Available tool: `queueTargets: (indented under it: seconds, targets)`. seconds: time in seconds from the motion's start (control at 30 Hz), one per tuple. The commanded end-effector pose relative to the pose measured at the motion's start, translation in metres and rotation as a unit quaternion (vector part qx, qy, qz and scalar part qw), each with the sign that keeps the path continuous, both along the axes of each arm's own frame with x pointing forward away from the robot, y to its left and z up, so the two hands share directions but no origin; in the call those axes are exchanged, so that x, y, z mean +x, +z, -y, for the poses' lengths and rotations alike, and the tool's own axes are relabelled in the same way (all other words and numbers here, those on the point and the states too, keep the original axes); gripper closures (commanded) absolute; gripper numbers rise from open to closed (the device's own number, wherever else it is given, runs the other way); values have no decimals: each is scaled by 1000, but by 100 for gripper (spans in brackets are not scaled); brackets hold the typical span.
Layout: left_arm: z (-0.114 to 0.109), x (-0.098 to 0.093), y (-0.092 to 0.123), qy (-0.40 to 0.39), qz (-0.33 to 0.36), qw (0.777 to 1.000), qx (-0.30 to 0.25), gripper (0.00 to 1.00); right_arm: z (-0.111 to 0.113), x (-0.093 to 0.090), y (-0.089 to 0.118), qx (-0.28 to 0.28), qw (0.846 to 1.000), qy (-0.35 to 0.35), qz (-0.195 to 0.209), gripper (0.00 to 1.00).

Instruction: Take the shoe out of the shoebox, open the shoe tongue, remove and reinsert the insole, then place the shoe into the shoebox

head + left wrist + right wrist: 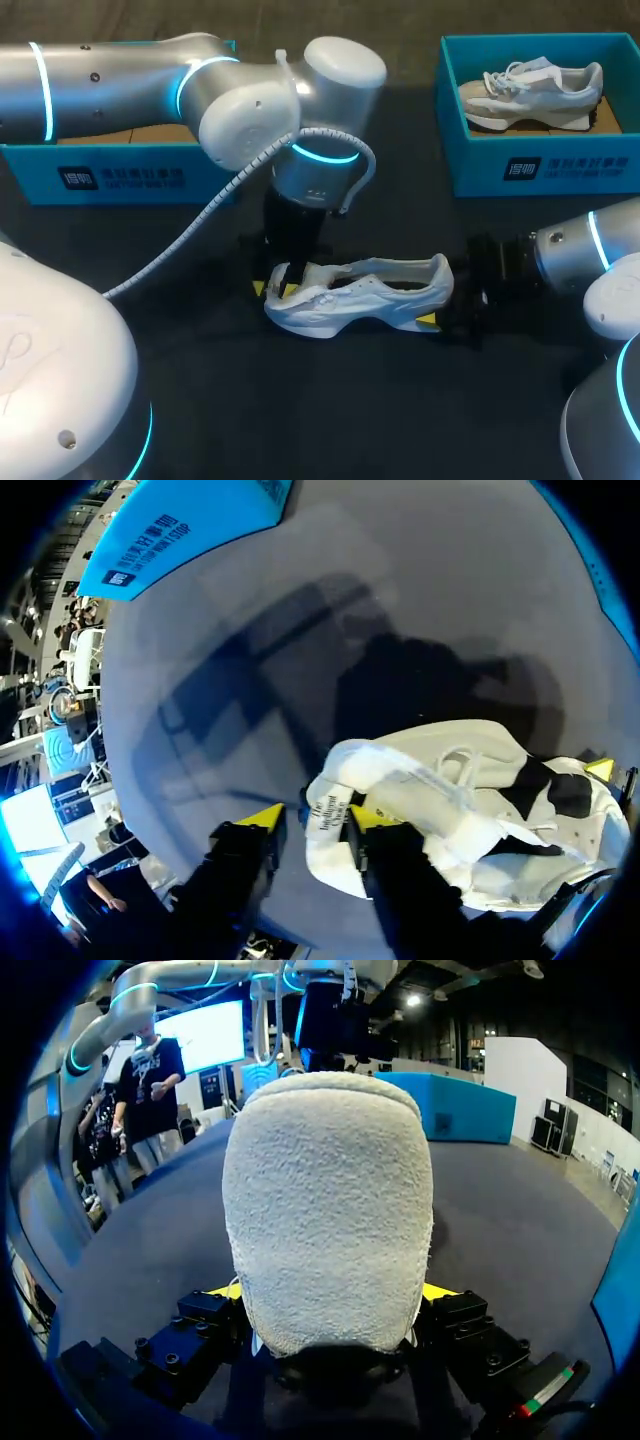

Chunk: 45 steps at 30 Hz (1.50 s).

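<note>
A white shoe (355,292) stands upright on the dark table, toe toward my left arm. My left gripper (276,290) comes down at the shoe's front. In the left wrist view its fingers (262,818) stand apart with the edge of the shoe tongue (328,810) between them; the tongue lies against one tip and a gap shows at the other, so the left gripper (315,818) is open. My right gripper (440,308) is at the heel. The rough white heel (330,1200) fills the space between its fingers, the right gripper (330,1298) shut on it.
A blue shoebox (540,170) at the back right holds a second grey-white shoe (530,92). Another blue box (110,175) stands at the back left, partly hidden behind my left arm. Bare dark table lies in front of the shoe.
</note>
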State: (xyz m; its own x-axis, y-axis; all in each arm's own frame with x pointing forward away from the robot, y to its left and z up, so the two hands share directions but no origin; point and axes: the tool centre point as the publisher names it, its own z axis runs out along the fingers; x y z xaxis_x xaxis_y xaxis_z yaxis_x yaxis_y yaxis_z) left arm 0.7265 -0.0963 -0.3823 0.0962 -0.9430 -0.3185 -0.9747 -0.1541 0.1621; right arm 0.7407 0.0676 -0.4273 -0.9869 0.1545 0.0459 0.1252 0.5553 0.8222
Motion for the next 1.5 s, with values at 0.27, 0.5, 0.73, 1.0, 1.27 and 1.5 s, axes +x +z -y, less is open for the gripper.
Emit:
queueTargets:
  seconds: [0.27,0.5,0.73,1.0,1.27,1.5]
  targets:
    - [-3,-3,40,-42,45,997,-47,0,0,0,-2,-2,1000,-1,0,100]
    - [13,-8,74,-203,88,971,-93,0,0,0,-2,-2,1000,-1,0,100]
    - [22,-5,100,-378,109,900,-188,0,0,0,-2,-2,1000,-1,0,100]
    - [28,3,138,-600,60,760,-241,0,0,0,-2,-2,1000,-1,0,100]
    - [39,2,154,-722,45,653,-224,100,0,0,-2,-2,1000,-1,0,100]
    - [55,-6,155,-797,20,559,-226,100,0,0,-2,-2,1000,-1,0,100]
